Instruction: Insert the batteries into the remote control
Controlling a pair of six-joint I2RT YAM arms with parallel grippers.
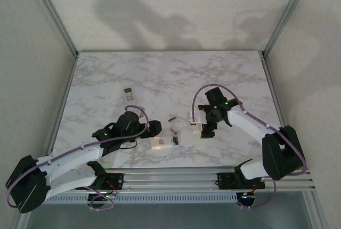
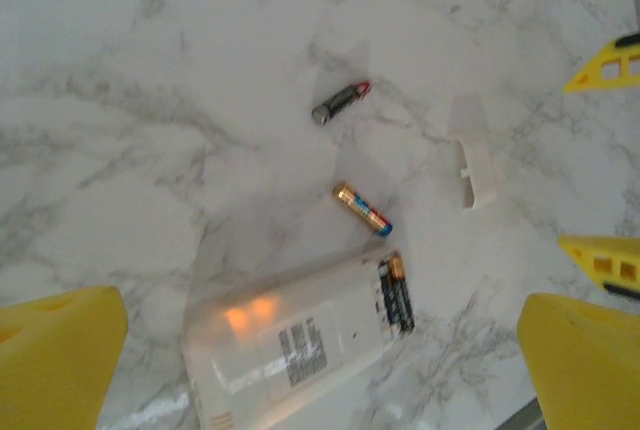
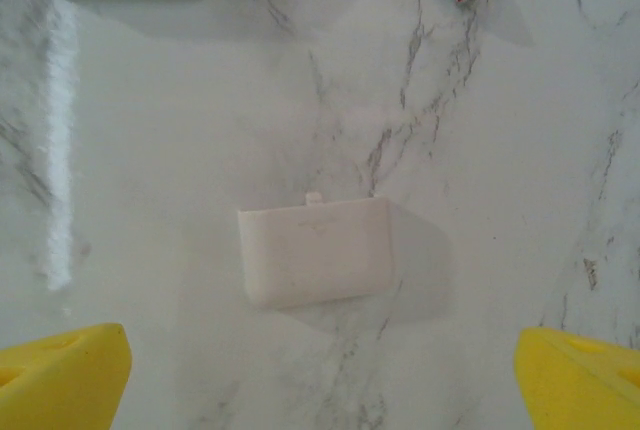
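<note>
**Both end effectors wide open, two batteries in the remote, two loose**

Remote [image 2: 285,350] lies back-up on the marble tabletop [image 2: 120,100], label facing up, battery bay uncovered at one end. All places below are given from this remote.

- Seated batteries [image 2: 396,294]: two, side by side in the open bay, dark bodies with coppery ends.
- Coppery battery [image 2: 362,209]: loose on the tabletop, just beyond the bay end on the side away from the arm bases. Near the remote, not touching it. Lies at an angle.
- Dark battery [image 2: 340,103]: loose, red tip, farther out past the coppery one in the same direction. Clearly apart from the remote.
- Battery cover [image 3: 315,251]: small white panel with a tab, flat on the tabletop. It sits off the bay end toward the right arm's side, apart from the remote.
- Second remote [image 1: 128,93]: small and white, well apart from the main one, left of centre on the tabletop.

Left end effector [image 2: 320,360]: yellow fingers [image 2: 55,365] spread wide, hovering over the remote. Nothing gripped.

Right end effector [image 3: 320,375]: fingers spread wide over the battery cover, which lies between them but untouched. Nothing gripped. In its wrist view the remote's bay end and both loose batteries sit at the top edge.
</note>
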